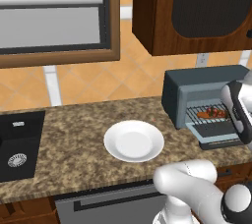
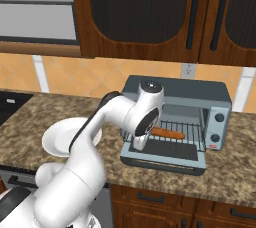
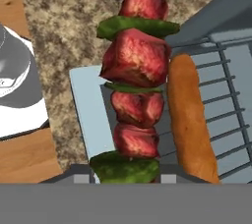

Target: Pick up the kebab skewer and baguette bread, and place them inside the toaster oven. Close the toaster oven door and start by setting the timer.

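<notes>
— While the gripper (image 3: 127,176) sits at the mouth of the toaster oven (image 2: 200,94), what has it got?

— Its jaws are closed tight on the near end of the kebab skewer (image 3: 135,78). In the hand view the skewer runs straight out from between the finger tips, red meat chunks alternating with green pieces, its far tip pointing toward the white plate (image 1: 134,141).

— And the baguette bread (image 3: 189,120)?

— Already on the wire rack (image 3: 229,100) inside the toaster oven, just beside the skewer, lying almost parallel to it. From the right base view it shows as an orange-brown loaf across the rack, partly behind the robot's wrist.

— Is the skewer on the rack too?

— I cannot tell whether it touches the rack; it hangs over the rack's edge and the lowered toaster oven door (image 2: 165,161), which lies flat out toward the near edge of the desk (image 1: 74,134).

— Anything else?

— The plate stands on the desk to the left of the oven, well apart from it. Farther left a dark sink (image 1: 19,144) is set into the desk, and dark wooden cabinets (image 2: 150,12) hang on the far wall.
</notes>
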